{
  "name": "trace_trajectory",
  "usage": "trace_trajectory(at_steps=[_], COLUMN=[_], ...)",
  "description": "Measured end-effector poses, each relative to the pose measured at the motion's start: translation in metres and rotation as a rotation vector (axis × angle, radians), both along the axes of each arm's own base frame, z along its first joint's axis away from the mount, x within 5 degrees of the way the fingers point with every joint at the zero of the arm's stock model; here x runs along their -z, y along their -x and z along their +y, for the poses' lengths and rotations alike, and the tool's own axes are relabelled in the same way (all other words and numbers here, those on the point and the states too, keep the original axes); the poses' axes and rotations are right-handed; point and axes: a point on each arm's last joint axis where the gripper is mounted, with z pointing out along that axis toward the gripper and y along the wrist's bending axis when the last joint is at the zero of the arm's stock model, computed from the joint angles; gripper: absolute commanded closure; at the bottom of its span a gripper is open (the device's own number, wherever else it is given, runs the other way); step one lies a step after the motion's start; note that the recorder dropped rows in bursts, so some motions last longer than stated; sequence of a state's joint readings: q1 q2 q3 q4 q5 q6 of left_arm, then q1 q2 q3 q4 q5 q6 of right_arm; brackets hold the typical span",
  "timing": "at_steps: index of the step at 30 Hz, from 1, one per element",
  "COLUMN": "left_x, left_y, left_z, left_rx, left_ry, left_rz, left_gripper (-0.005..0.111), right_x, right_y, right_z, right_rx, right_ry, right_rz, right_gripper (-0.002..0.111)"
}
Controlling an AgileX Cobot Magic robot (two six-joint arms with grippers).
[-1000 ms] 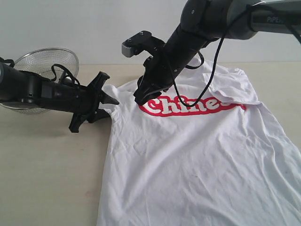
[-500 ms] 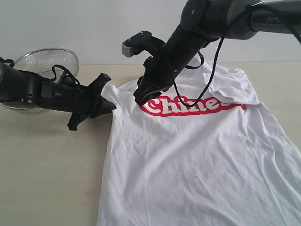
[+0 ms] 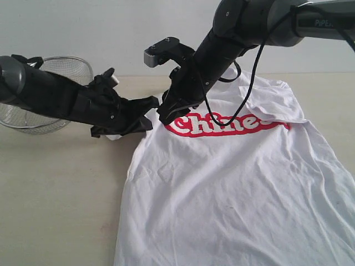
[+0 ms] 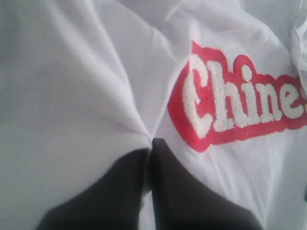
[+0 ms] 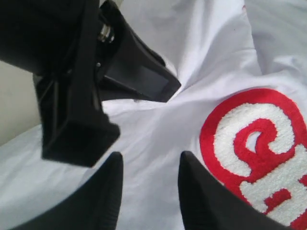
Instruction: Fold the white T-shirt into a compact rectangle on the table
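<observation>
While the left jaws pinch the white T-shirt, right jaws hover part open above it.

table | pale beige | white T-shirt spread out | mesh bowl far left

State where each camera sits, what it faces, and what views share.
Exterior: off the arms, facing across the table; shows white T-shirt, steel mesh bowl, left gripper, right gripper.
Left wrist: on left arm, looking past its gripper, shut on the shirt.
Right wrist: on right arm, looking past its open gripper at the left gripper.
Shared: all show the red lettering.
</observation>
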State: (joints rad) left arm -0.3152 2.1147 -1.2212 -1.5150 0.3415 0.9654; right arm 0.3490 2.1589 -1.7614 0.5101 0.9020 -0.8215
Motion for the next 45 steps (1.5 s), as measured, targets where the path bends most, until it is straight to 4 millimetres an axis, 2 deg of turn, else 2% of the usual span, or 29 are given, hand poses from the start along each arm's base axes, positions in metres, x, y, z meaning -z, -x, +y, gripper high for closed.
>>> trace_trajectory(at_steps=[6,14,17,22,24,31,34,38,45], left_x=[-0.028,-0.02,-0.019,-0.018,-0.018,-0.019,-0.026,-0.047,-0.073], left_y=[-0.002,0.001,0.001,0.002,0.003,0.006,0.007,0.01,0.043], left_z=[-0.004,-0.01,-0.011,-0.012,-0.012,-0.007,0.002,0.014,0.034], left_rx=[0.037,0.059,0.062,0.093,0.099,0.15,0.164,0.152,0.115], left_ry=[-0.058,-0.034,-0.029,-0.034,-0.036,-0.016,-0.036,-0.075,-0.111], left_rz=[-0.106,-0.068,-0.063,-0.061,-0.061,-0.018,0.001,-0.022,-0.061], left_gripper=[0.102,0.1,0.086,0.039,0.031,0.037,0.039,0.039,0.039], right_x=[0.0,0.0,0.0,0.001,0.002,0.002,0.002,0.001,0.002], right_y=[0.0,0.001,0.001,0.003,0.004,0.005,0.005,0.004,0.003], right_z=[0.0,0.0,0.0,0.0,0.0,0.0,0.001,0.001,0.003], right_rx=[0.009,0.006,0.006,-0.002,-0.005,-0.023,-0.04,-0.042,-0.113], right_ry=[-0.002,-0.001,-0.001,0.003,0.004,-0.002,-0.002,-0.004,0.046], right_rz=[0.007,0.016,0.017,0.034,0.041,0.045,0.034,0.021,-0.056], right_gripper=[0.076,0.076,0.076,0.076,0.076,0.075,0.064,0.052,0.053])
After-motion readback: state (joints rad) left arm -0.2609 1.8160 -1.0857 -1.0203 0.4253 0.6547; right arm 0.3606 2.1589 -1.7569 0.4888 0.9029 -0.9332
